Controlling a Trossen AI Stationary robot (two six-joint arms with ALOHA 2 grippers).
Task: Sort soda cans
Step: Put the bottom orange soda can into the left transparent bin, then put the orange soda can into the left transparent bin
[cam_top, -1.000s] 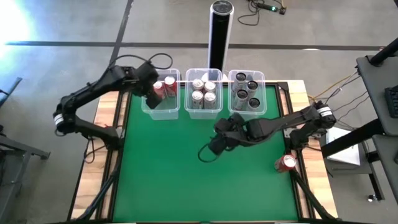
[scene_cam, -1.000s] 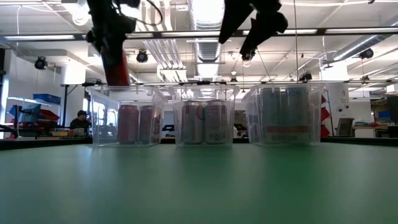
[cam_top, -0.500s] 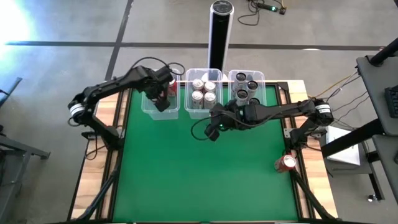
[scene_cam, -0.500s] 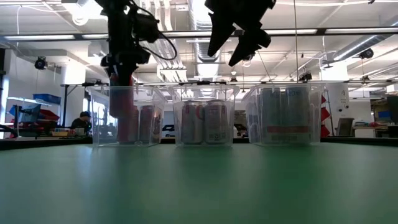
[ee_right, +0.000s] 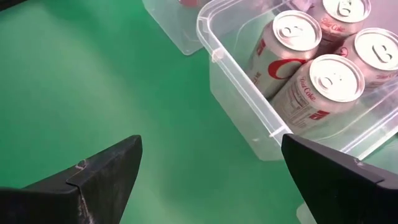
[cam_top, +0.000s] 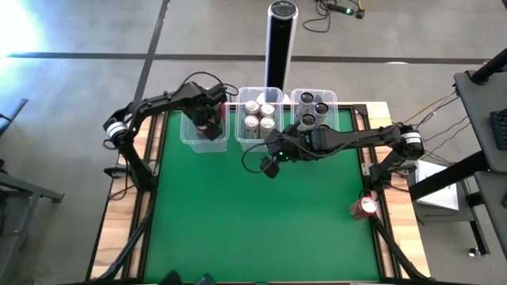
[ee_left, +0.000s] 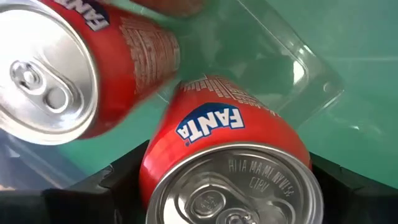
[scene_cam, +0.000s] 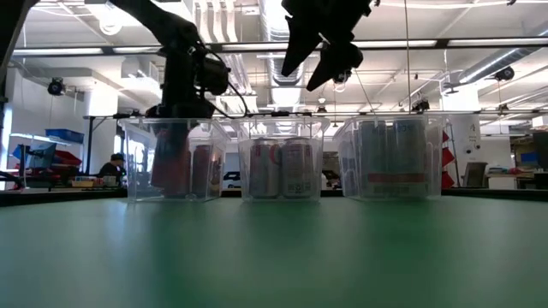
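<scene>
— What was the left gripper doing when you looked?

— It was down inside the left tub, clenched around a red Fanta can. The can sat upright between its fingers, top toward the wrist, and a second Fanta can stood just beside it in the same tub. My guess is it was being lowered next to its match, reds with reds.

— Had it let go?

— Not that I could see. The fingers flanked the can on both sides, so I'd call that a grasp, with the release not yet done.

— And the middle?

— The middle tub held silver cans with red script, packed upright and touching. The right gripper hung over the green mat just in front of that tub, jaws spread wide, holding nothing. It looked like an empty hand between jobs.

— Further right?

— The right tub had dark grey cans. Well away from both grippers, one loose red can stood at the table's right edge, on the mat. I'd judge that one remained to be sorted, and the right arm was better placed to fetch it.
</scene>
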